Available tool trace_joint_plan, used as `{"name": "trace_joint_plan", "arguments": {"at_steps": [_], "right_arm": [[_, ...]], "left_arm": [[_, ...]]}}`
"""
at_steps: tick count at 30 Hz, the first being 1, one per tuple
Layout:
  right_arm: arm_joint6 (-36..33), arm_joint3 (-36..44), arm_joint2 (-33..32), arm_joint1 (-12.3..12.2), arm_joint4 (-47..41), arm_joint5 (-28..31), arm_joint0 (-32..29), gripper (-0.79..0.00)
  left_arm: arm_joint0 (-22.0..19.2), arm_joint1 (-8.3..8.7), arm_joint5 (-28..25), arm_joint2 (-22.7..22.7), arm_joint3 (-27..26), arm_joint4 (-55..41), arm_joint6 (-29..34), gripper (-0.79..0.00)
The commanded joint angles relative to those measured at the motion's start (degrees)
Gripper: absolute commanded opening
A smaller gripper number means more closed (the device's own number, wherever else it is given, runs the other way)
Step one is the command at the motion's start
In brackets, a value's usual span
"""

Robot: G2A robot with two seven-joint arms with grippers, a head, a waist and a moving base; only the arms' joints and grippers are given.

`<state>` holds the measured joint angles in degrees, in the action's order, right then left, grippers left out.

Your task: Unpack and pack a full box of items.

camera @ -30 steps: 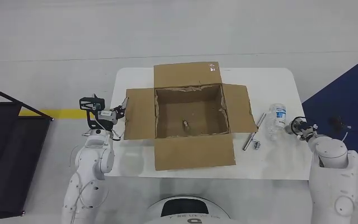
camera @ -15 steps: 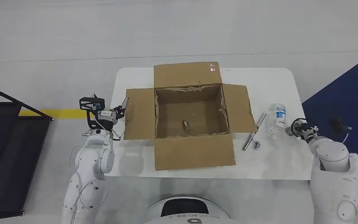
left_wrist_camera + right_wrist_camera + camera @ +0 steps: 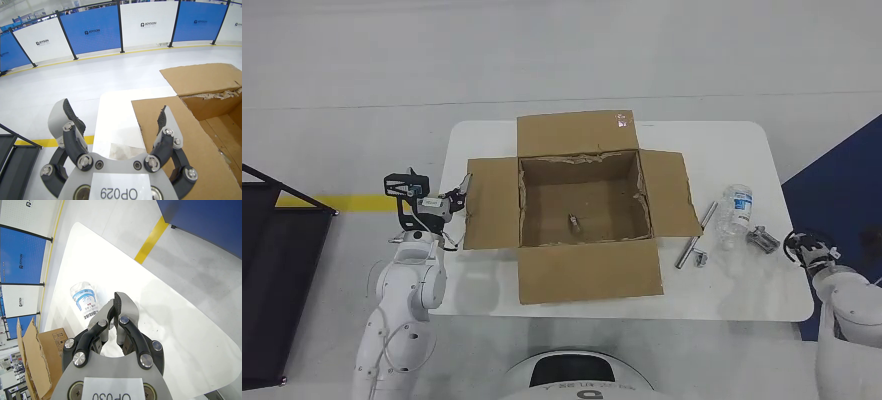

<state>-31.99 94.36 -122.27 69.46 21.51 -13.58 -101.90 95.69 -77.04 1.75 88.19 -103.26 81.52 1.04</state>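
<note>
Top view: bottle (image 3: 736,212) beside rod (image 3: 695,236)

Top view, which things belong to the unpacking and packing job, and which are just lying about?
Job:
- box, open
- small part inside it
- bottle, rod, clip and metal piece, on the table beside the box

Lying about:
- black rack on the floor
- blue panel
- yellow line
</note>
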Motion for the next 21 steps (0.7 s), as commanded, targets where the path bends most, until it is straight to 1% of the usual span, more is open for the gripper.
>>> {"name": "trace_joint_plan", "arguments": {"at_steps": [1, 2, 4, 5, 6, 7, 8, 9, 17, 21], "right_arm": [[0.0, 0.7, 0.5, 0.0, 0.6, -0.3, -0.6, -0.785], [-0.1, 0.8, 0.9, 0.0, 1.0, -0.7, -0.6, -0.785], [-0.7, 0.7, 1.8, 0.0, 1.4, -1.2, -0.2, -0.677], [-0.9, 0.6, 2.0, -0.1, 1.6, -1.4, 0.1, -0.477], [-0.9, 0.5, 2.2, -0.1, 2.0, -1.7, 0.4, -0.409], [-1.0, 0.3, 2.5, -0.1, 2.3, -2.1, 0.6, -0.219], [-1.1, 0.1, 2.8, -0.2, 2.8, -2.6, 0.9, -0.095], [-1.1, 0.0, 3.1, -0.2, 3.5, -3.2, 1.4, 0.0], [0.2, -2.4, 5.5, -0.8, 10.4, -9.8, 5.7, 0.0], [0.1, -6.3, 8.0, -1.3, 16.4, -13.5, 10.5, 0.0]], "left_arm": [[0.0, 0.0, 0.0, 0.0, 0.0, 0.0, 0.0, 0.0], [0.0, 0.0, 0.0, 0.0, 0.0, 0.0, 0.0, 0.0], [0.0, 0.0, 0.0, 0.0, 0.0, 0.0, 0.0, 0.0], [0.0, 0.0, 0.0, 0.0, 0.0, 0.0, 0.0, 0.0], [0.0, 0.0, 0.0, 0.0, 0.0, 0.0, 0.0, 0.0], [0.0, 0.0, 0.0, 0.0, 0.0, 0.0, 0.0, 0.0], [0.0, 0.0, 0.0, 0.0, 0.0, 0.0, 0.0, 0.0], [0.0, 0.0, 0.0, 0.0, 0.0, 0.0, 0.0, 0.0], [0.0, 0.0, 0.0, 0.0, 0.0, 0.0, 0.0, 0.0], [0.0, 0.0, 0.0, 0.0, 0.0, 0.0, 0.0, 0.0]]}}
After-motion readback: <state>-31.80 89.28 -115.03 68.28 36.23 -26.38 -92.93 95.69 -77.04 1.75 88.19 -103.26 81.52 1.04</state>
